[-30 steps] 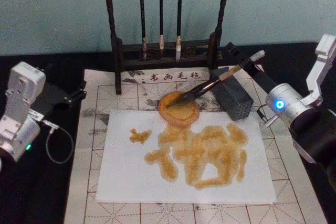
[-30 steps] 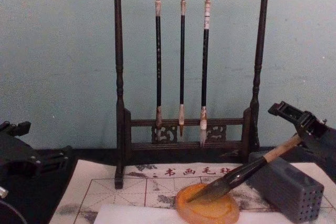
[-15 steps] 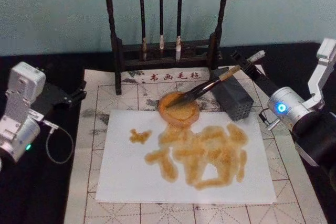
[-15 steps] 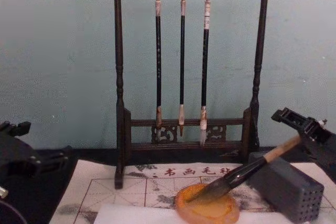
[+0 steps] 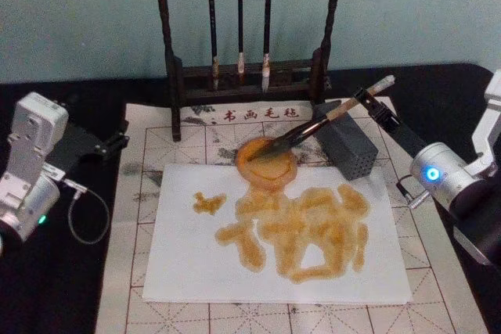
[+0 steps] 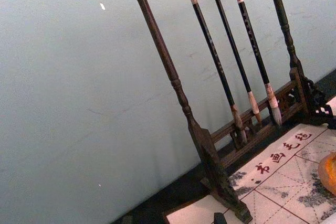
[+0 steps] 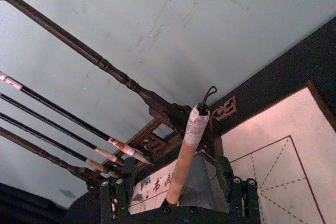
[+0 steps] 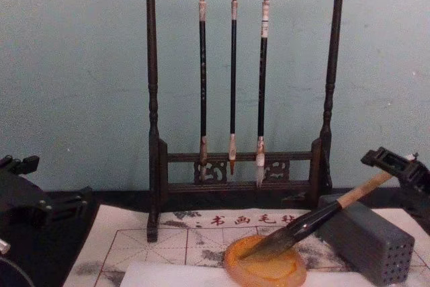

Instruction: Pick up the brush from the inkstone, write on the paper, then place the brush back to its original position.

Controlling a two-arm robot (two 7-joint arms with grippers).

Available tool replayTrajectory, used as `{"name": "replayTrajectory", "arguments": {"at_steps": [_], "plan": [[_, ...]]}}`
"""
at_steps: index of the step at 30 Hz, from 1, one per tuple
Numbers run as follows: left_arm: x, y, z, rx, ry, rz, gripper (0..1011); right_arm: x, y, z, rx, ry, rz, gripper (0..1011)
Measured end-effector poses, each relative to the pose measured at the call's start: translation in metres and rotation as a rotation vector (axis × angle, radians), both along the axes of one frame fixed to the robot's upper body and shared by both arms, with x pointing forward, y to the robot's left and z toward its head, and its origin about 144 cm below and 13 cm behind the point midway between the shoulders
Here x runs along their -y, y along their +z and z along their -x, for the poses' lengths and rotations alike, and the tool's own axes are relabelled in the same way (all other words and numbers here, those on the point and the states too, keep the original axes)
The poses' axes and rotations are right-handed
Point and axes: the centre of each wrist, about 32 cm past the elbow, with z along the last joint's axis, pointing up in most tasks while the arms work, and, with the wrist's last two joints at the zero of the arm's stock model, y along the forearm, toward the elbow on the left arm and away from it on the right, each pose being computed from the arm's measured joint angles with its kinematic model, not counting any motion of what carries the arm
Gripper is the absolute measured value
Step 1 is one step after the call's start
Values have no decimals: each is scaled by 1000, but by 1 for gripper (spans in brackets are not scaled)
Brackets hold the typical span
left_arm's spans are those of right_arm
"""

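Head view finds the brush [image 5: 321, 121] lying at a slant, its dark tip in the inkstone [image 5: 266, 159] and its tan handle propped across the grey block [image 5: 347, 146], a resting pose that keeps wet bristles off the mat. The paper [image 5: 274, 232] in front of the dish is covered in amber strokes, so the writing looks done and the brush returned. The right gripper [image 5: 374, 102] sits at the handle's whitish end with its fingers spread on either side and apart from the wood, gripping nothing, which reads as a release. The left gripper [image 5: 109, 145] is parked at the mat's left edge; it is open. Right wrist view adds the cap's loop and the handle [image 7: 184, 158] standing free between the jaws, while chest view shows from the side how the brush [image 8: 295, 228] leans on the block [image 8: 369, 240], before the brush rack [image 8: 235, 85].
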Motion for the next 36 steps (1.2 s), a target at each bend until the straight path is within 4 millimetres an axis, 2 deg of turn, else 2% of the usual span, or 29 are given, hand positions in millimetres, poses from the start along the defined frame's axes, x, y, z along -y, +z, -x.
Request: {"name": "replayTrajectory", "arguments": {"at_steps": [11, 19, 31, 36], "plan": [[0, 0, 0, 0, 0, 0, 1001, 5, 10, 26, 1, 7, -28, 1003], [0, 0, 0, 0, 0, 0, 1001, 4, 16, 40, 43, 31, 37, 1002], [0, 0, 0, 0, 0, 0, 1001, -6, 17, 52, 204, 97, 343, 1003], [0, 0, 0, 0, 0, 0, 1001, -14, 12, 56, 291, 126, 545, 1002]]}}
